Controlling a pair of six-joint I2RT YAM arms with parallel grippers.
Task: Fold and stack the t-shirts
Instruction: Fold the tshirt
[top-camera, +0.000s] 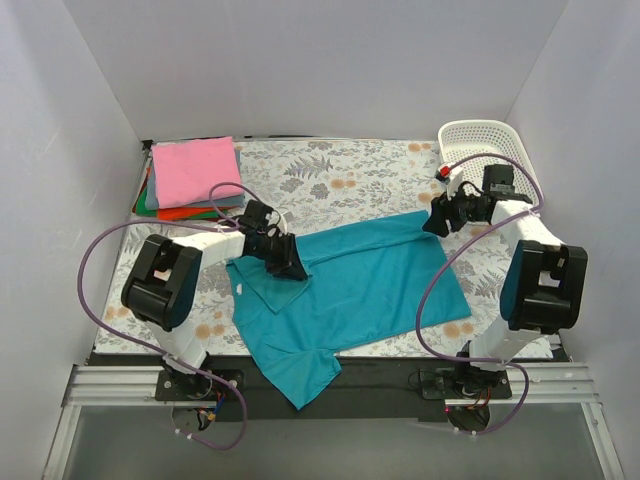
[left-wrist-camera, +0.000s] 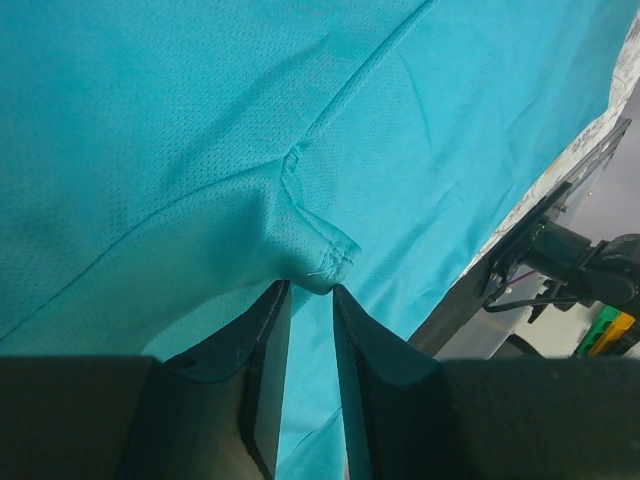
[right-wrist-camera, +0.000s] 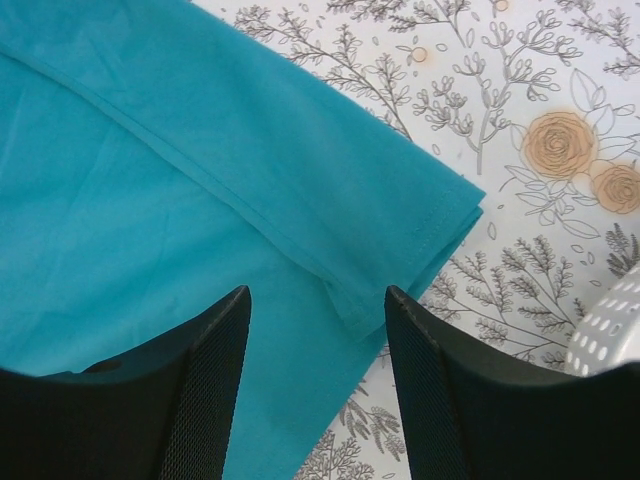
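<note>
The teal-blue t-shirt (top-camera: 360, 285) lies spread across the middle of the table, one sleeve hanging over the near edge. My left gripper (top-camera: 290, 262) is at its left part, jaws nearly together, with a raised peak of the teal cloth (left-wrist-camera: 320, 262) at the tips (left-wrist-camera: 308, 288). My right gripper (top-camera: 438, 220) is open and hovers over the shirt's folded far right corner (right-wrist-camera: 420, 215), holding nothing; its jaws (right-wrist-camera: 318, 295) straddle the hem. A folded stack sits at the far left: pink (top-camera: 195, 170) on top, orange-red (top-camera: 185, 213) and green (top-camera: 148, 195) edges below.
A white mesh basket (top-camera: 480, 140) stands at the far right corner, its rim showing in the right wrist view (right-wrist-camera: 610, 330). The floral table cloth (top-camera: 340, 175) covers the table. White walls close in on three sides.
</note>
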